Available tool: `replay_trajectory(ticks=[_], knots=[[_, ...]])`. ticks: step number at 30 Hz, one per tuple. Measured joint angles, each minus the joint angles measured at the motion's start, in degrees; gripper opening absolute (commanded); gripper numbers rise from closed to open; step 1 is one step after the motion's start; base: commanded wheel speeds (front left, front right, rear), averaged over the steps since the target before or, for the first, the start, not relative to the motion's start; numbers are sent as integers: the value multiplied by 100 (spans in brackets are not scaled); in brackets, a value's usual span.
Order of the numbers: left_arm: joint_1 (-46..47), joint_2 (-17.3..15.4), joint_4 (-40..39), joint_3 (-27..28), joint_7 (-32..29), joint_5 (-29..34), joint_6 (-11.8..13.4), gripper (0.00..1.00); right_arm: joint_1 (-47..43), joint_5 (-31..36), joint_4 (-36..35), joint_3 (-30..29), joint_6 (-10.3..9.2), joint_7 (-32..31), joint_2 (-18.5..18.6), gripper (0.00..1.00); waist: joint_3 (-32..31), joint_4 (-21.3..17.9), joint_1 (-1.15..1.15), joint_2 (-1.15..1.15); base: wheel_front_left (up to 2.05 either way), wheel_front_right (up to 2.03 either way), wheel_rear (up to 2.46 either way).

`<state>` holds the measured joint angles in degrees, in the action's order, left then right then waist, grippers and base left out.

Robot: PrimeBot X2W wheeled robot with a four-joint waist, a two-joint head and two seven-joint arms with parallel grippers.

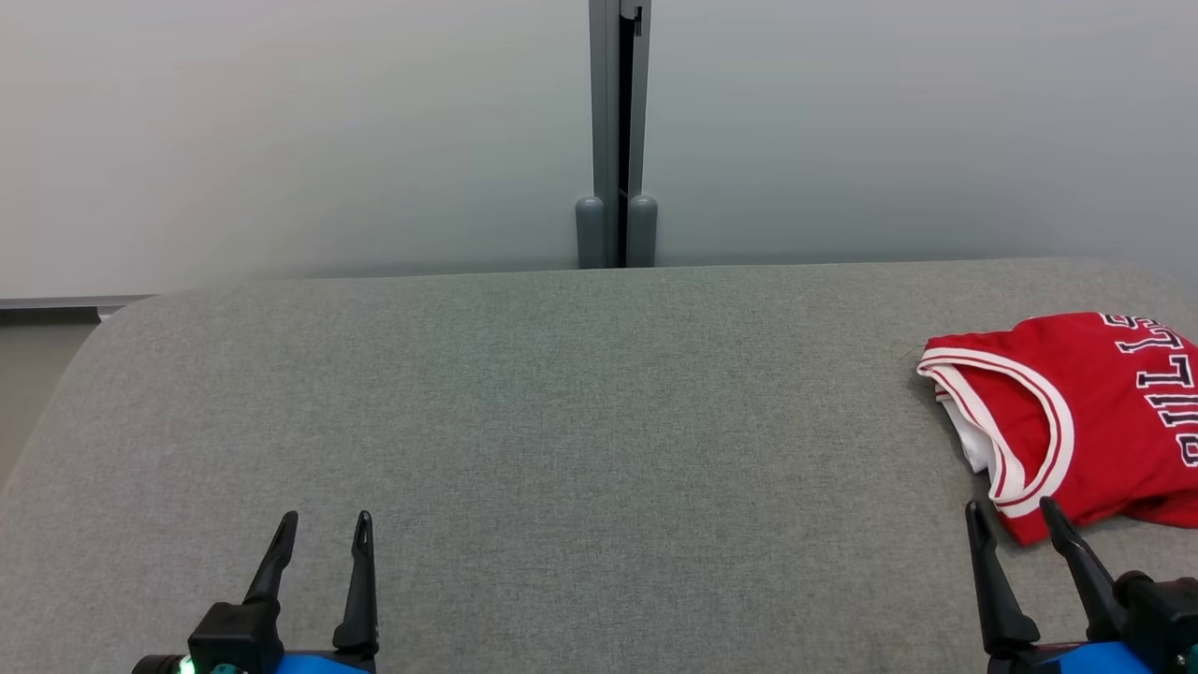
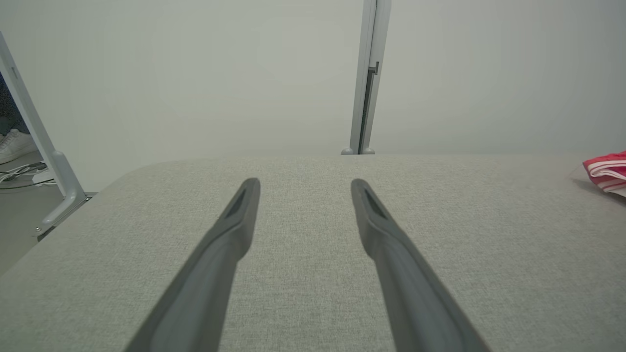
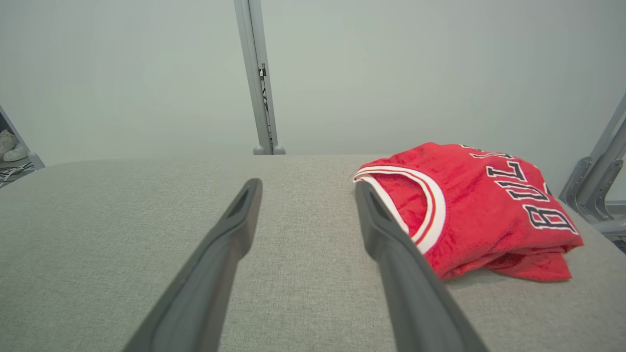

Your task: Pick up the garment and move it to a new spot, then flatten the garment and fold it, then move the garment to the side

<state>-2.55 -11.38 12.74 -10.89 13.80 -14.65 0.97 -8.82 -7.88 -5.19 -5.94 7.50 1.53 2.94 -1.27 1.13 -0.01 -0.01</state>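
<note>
A red basketball jersey (image 1: 1095, 412) with white trim and dark lettering lies folded at the right edge of the grey fabric table (image 1: 562, 421). The right wrist view has the jersey (image 3: 479, 210) just right of my fingers, and its edge (image 2: 606, 171) peeks in at the far right of the left wrist view. My right gripper (image 1: 1015, 510) is open at the lower right, its fingertips just short of the jersey's near corner and holding nothing. My left gripper (image 1: 326, 520) stands open over bare table at the lower left, far from the jersey.
A pale wall with a grey vertical post (image 1: 618, 131) backs the table. The table's rounded left corner (image 1: 103, 328) drops to the floor. A grey frame leg (image 2: 54, 176) with cables stands left of the table, and more metal framing (image 3: 596, 181) is at the right.
</note>
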Motion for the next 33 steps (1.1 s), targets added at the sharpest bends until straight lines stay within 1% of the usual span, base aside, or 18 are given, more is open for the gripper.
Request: replay_trajectory(ticks=[6, 25, 26, 31, 33], knots=[[-85, -23, 20, -25, -19, -48, 2, 100, -196, -11, -115, 45, 0, -97, 0, 100, -48, -43, 0, 1, 0, 0, 0], [-98, -84, 67, -114, -110, -89, 102, 100, -202, -16, -104, 31, 0, -126, 0, 100, -37, -84, 1, 2, 0, 0, 0], [-98, -88, 70, -121, -110, -89, 105, 0, -202, -18, -97, 34, 0, -124, 0, 0, -34, -84, 1, 2, 0, 0, 0], [-193, 9, 285, -134, -135, -138, 101, 0, -205, -64, 151, 57, 0, -132, -21, 0, -29, -85, 1, 2, 0, 0, 0], [-200, 40, 303, -109, -196, -322, 87, 0, -203, -257, 207, 66, 0, -145, -25, 0, -26, -86, 1, 2, 0, 0, 0]])
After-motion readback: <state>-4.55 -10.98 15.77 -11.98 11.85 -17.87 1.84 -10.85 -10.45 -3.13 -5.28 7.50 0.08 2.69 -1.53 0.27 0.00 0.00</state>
